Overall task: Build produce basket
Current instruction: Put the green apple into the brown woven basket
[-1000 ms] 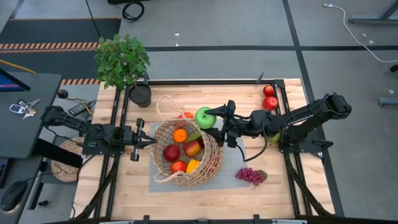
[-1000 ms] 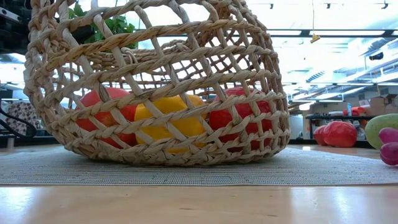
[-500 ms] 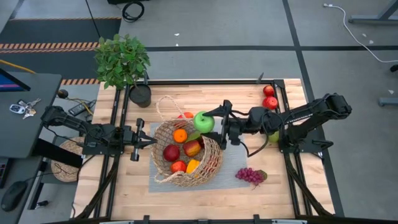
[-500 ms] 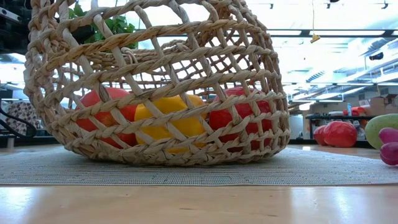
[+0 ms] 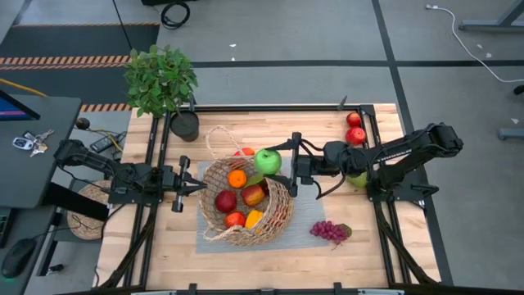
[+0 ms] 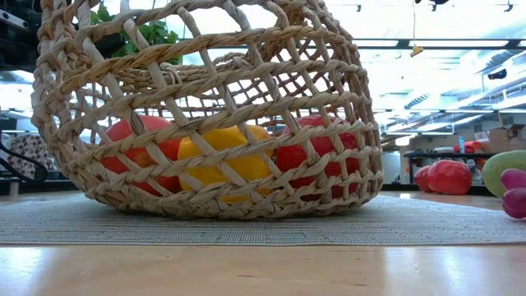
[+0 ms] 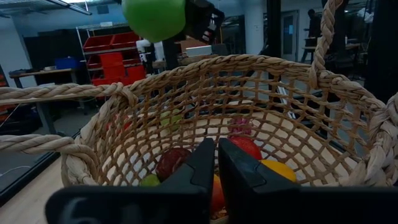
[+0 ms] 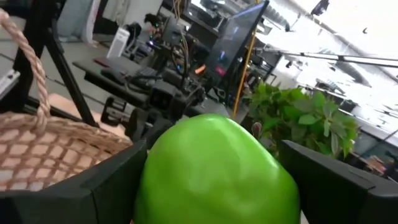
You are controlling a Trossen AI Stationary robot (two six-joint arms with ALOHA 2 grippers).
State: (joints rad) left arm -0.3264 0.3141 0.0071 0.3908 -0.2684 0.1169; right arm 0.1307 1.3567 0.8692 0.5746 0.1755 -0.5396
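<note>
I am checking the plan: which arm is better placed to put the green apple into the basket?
The right. Its gripper already holds the green apple over the basket rim. The left gripper is shut and empty outside the basket's other side.

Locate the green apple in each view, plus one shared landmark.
High: green apple over the basket's far rim, in the right gripper.
Low: not in it.
Left wrist: top, above the far rim.
Right wrist: fills the centre, between the fingers.
Landmark: basket, seen in all four views.
</note>
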